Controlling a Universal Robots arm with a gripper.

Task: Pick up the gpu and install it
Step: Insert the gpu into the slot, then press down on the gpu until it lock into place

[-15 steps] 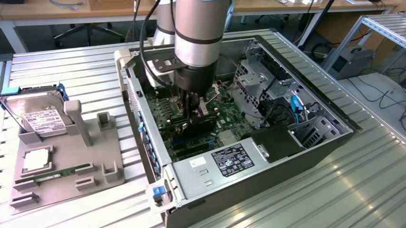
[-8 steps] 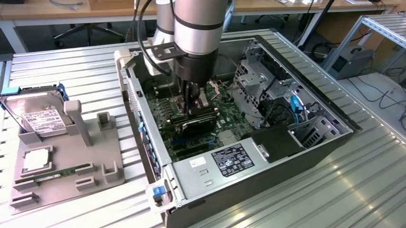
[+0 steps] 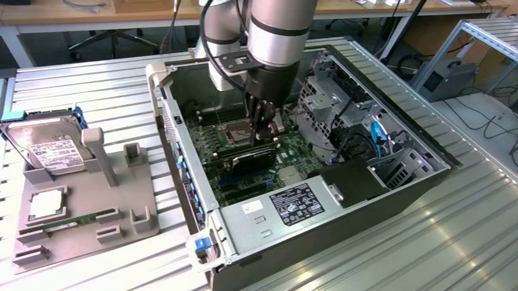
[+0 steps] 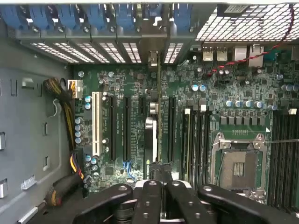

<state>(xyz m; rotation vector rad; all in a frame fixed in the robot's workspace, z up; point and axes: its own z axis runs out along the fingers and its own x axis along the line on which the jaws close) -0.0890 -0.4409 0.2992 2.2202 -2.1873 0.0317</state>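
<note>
The gpu (image 3: 249,161) is a dark card standing on edge in a slot of the green motherboard (image 3: 287,159), inside the open computer case (image 3: 173,130). My gripper (image 3: 263,143) reaches straight down into the case, its tips at the card's top edge. In the wrist view the gpu (image 4: 156,122) appears edge-on as a thin line running from the rear bracket openings to my gripper (image 4: 159,181). The black fingers (image 4: 148,191) are shut together right over that edge, and no gap shows between them.
The CPU socket (image 4: 238,168) and RAM slots lie beside the card. A drive cage (image 3: 328,103) and cables crowd the case on the exterior view's right. A grey holder (image 3: 97,233) outside the case carries a hard drive (image 3: 50,151), a CPU (image 3: 47,203) and a RAM stick (image 3: 69,224).
</note>
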